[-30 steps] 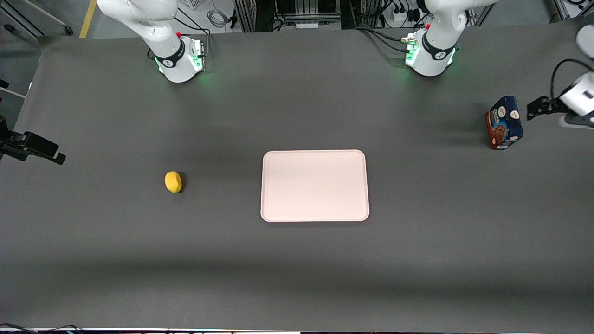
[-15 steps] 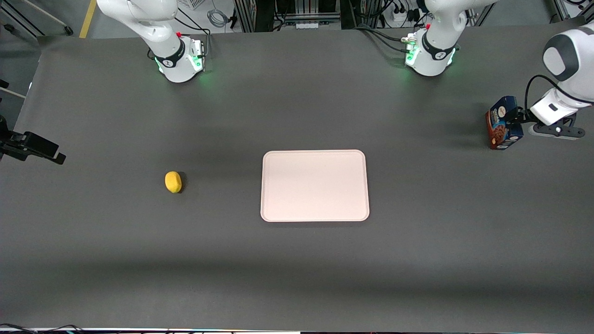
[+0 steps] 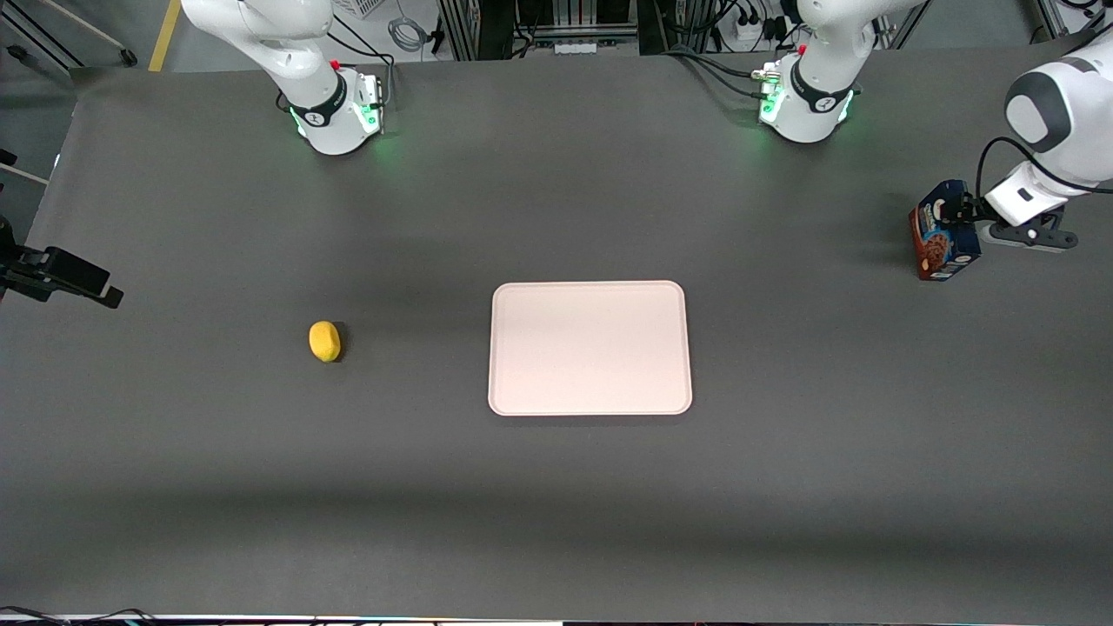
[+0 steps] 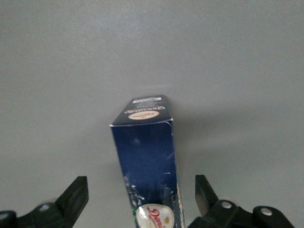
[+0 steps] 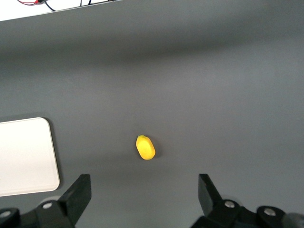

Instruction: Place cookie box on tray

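Note:
The cookie box [image 3: 941, 239] stands upright on the table toward the working arm's end, dark blue with a brown cookie picture. My left gripper [image 3: 965, 210] is at the box's upper part. In the left wrist view the gripper [image 4: 140, 186] is open, and the cookie box [image 4: 147, 156] stands between its two black fingers [image 4: 75, 192] with a gap on each side. The pale pink tray [image 3: 591, 348] lies flat at the middle of the table, well apart from the box and nearer the front camera, with nothing on it.
A small yellow lemon-like object [image 3: 323, 341] lies on the table toward the parked arm's end, beside the tray. The right wrist view shows the same yellow object [image 5: 146, 147] and a corner of the tray [image 5: 28, 156]. Both arm bases [image 3: 804, 104] stand at the table's back edge.
My left arm has swung in toward the cookie box, and its open fingers now straddle the box's upper part. The box, tray and yellow object have not moved.

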`<action>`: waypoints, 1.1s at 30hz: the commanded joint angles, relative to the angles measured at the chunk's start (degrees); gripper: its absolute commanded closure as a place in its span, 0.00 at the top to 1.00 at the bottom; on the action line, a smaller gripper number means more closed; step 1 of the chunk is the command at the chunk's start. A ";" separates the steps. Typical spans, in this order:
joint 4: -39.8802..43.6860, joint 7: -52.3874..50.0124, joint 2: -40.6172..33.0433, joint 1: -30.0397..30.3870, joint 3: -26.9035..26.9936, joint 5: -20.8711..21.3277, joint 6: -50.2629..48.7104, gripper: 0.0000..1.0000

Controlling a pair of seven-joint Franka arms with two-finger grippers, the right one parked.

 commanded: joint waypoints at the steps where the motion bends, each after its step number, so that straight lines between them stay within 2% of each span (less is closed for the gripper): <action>1: -4.68 1.14 -2.30 1.62 -0.16 0.64 3.61 1.00; 2: -5.04 1.32 -2.39 1.62 -0.16 0.64 3.88 1.00; 5: -5.39 1.76 -2.83 1.62 -0.16 0.64 4.14 0.89; 7: -5.39 2.19 -2.83 1.96 -0.07 0.64 4.06 0.76; 8: -5.39 2.63 -2.83 2.40 -0.07 0.64 4.06 0.69; 9: -5.39 3.16 -2.83 2.93 -0.16 0.64 4.06 0.52; 10: -5.30 3.16 -2.83 3.11 -0.16 0.64 4.06 0.44; 12: -5.30 3.25 -2.83 3.46 -0.07 0.64 4.06 0.19; 14: -5.30 3.25 -2.83 3.90 -0.16 0.64 4.06 0.04; 15: -5.30 3.25 -2.83 3.99 -0.16 0.64 4.06 0.00; 28: -3.37 1.59 -3.09 3.81 -0.69 0.56 2.65 0.00; 33: 0.75 -1.31 -5.02 3.29 -2.53 0.56 -3.31 0.00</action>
